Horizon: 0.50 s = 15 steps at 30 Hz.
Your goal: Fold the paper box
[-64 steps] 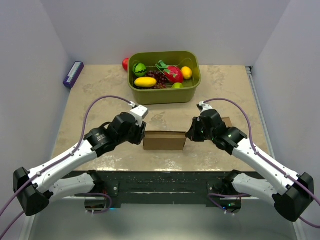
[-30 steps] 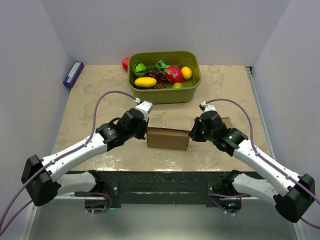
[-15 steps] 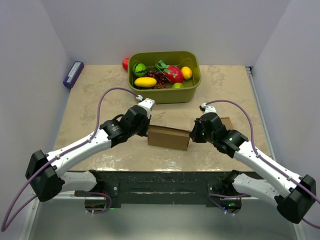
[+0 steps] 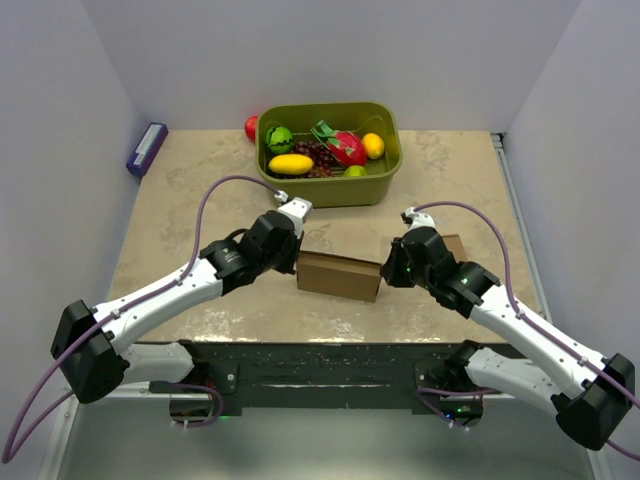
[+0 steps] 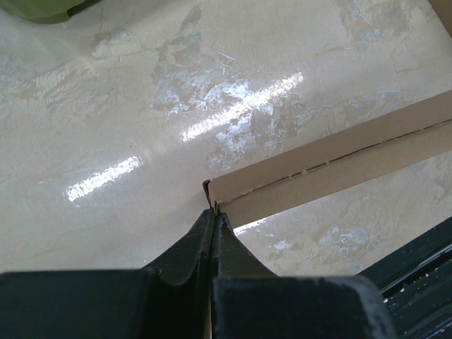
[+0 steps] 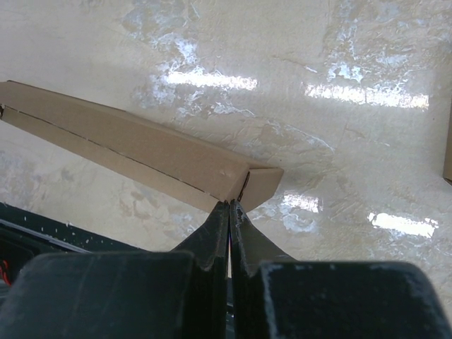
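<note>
the paper box point(image 4: 338, 277) is seen near the front of the table point(image 4: 190, 190), in the middle, between the two arms. it is folded into a long, boxy brown shape. its left end is pinched by the left gripper point(image 4: 296, 262), and its right end is pinched by the right gripper point(image 4: 384, 272). in the left wrist view the two black fingers point(image 5: 187, 247) are squeezed almost together, and the corner of the card is caught at their tips. in the right wrist view the fingers point(image 6: 206, 236) are squeezed the same way on the other end. whether the box is lifted or rested on the table cannot be told. a small brown cube point(image 4: 455, 244) is seen just behind the right gripper. a green tub point(image 4: 330, 192) filled with toy fruit is set at the back, well apart from the box. a purple thing point(image 4: 147, 148) is laid at the far left edge.
</note>
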Each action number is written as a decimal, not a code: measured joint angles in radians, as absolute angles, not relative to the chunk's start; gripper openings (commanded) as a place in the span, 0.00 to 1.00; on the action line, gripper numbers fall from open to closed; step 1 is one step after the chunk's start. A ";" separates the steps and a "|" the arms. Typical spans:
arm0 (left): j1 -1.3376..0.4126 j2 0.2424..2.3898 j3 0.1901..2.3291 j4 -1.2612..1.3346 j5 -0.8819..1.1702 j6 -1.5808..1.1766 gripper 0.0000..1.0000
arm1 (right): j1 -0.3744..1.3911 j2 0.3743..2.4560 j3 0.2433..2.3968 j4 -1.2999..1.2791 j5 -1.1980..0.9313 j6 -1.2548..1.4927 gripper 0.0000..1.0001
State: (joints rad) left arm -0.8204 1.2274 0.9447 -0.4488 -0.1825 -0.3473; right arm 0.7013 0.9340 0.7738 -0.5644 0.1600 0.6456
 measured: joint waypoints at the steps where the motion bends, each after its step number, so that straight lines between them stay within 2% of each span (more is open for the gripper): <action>1: -0.820 1.227 0.945 -0.449 -0.183 -0.347 0.00 | 0.701 0.934 0.774 -0.564 0.161 0.649 0.17; 3: -0.820 1.227 0.945 -0.448 -0.181 -0.344 0.00 | 0.702 0.934 0.774 -0.564 0.161 0.654 0.29; 8: -0.826 1.227 0.945 -0.440 -0.157 -0.309 0.00 | 0.707 0.934 0.774 -0.573 0.166 0.662 0.42; 15: -0.827 1.225 0.945 -0.441 -0.141 -0.268 0.00 | 0.707 0.928 0.774 -0.575 0.166 0.670 0.46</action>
State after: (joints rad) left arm -0.8272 1.2255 0.9447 -0.4408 -0.1410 -0.2680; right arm 0.7067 0.9283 0.7742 -0.5755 0.1661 0.6704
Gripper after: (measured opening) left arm 0.013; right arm 0.438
